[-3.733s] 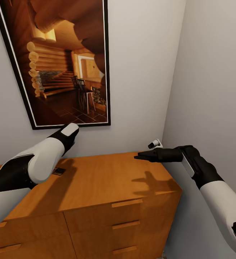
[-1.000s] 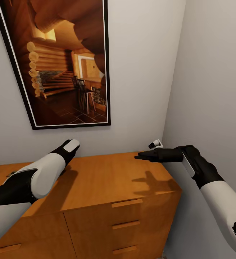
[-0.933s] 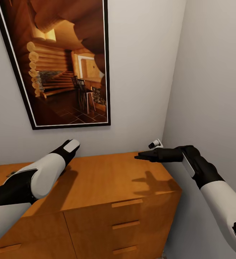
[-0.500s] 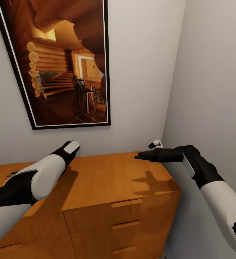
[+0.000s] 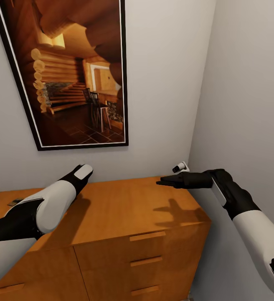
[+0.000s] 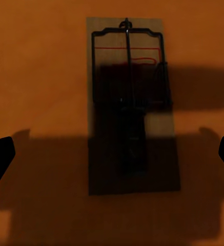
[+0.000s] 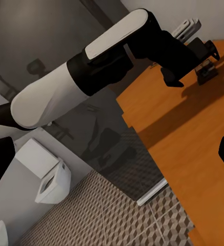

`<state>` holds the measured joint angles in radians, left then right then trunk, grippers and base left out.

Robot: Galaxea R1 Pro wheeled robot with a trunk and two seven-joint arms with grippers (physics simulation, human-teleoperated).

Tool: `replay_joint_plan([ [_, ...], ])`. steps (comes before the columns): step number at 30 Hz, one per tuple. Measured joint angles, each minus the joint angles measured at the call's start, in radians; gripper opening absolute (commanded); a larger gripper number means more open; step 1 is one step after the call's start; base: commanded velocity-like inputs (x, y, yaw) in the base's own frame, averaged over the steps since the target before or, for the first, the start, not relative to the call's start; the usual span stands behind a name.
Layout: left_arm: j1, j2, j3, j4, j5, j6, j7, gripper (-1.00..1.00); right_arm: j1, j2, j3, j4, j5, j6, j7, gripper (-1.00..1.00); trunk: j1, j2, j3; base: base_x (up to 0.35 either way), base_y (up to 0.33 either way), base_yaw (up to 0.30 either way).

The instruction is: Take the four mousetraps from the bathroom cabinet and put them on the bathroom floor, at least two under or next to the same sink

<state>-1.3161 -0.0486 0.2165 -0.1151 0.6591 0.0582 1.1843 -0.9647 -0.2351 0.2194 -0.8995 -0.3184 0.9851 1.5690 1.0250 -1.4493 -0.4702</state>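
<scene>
Directly under left pincer (image 6: 112, 154), mousetrap (image 6: 131, 102), cabinet (image 5: 124, 209), framed picture (image 5: 70, 71) behind

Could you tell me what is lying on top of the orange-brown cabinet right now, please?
One mousetrap lies flat on the cabinet top beneath the open left gripper; small flat things sit at its far-left edge. The left arm covers part of the top.

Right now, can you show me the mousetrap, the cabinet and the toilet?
mousetrap (image 6: 131, 107), left wrist view, on its wooden plate.
cabinet (image 5: 124, 209), head view, on its flat top.
toilet (image 7: 50, 180), right wrist view, on its white side.
</scene>
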Motion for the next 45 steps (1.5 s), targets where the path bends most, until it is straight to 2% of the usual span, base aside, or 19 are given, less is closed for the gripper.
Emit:
replay_joint_plan([
  [20,0.015,0.002,0.000,0.000,-0.001,-0.001,0.004,1.00,0.000,0.000,0.000,-0.001,0.000,0.000,0.000,1.00,0.000,0.000,0.000,0.000,0.000,0.000],
  [29,0.024,0.011,0.000,0.001,0.000,-0.001,0.003,1.00,0.000,0.000,0.000,-0.001,0.000,0.000,0.000,1.00,0.000,0.000,0.000,0.000,0.000,0.000],
  [32,0.033,0.013,-0.022,0.000,-0.003,-0.002,0.001,1.00,0.000,0.000,0.000,-0.001,0.000,0.000,0.000,1.00,0.000,0.000,0.000,0.000,0.000,0.000],
  [41,0.033,0.024,-0.022,0.000,-0.002,-0.012,-0.007,1.00,0.000,0.000,0.000,-0.001,0.000,0.000,0.000,1.00,0.000,0.000,0.000,0.000,0.000,0.000],
  [42,0.033,0.024,-0.023,0.000,-0.002,-0.012,-0.008,-1.00,0.000,0.000,0.000,0.000,0.000,0.000,0.000,1.00,0.000,0.000,0.000,0.000,0.000,0.000],
  [45,0.035,0.024,-0.028,0.000,-0.003,-0.013,-0.007,-1.00,0.000,0.000,0.000,-0.001,0.000,0.000,0.000,1.00,0.000,0.000,0.000,0.000,0.000,0.000],
])
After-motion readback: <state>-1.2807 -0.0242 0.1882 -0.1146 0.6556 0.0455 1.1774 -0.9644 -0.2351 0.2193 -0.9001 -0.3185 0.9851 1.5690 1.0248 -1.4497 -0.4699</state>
